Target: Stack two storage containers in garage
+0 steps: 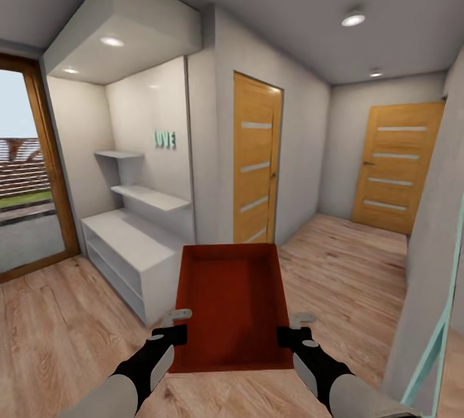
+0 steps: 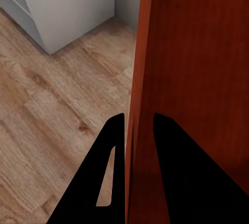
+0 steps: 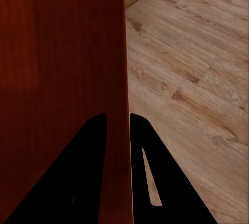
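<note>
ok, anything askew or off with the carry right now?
Nothing stands out. The storage container sits level between the left gripper and right gripper, each clamped on a side wall, over the wood-plank floor. Nothing spilled or damaged.

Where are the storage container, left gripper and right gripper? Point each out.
storage container (image 1: 235, 302): head view, inside floor of the bin.
left gripper (image 2: 139, 130): left wrist view, between fingertips, astride the bin's wall.
right gripper (image 3: 118, 121): right wrist view, between fingertips, astride the opposite wall.
</note>
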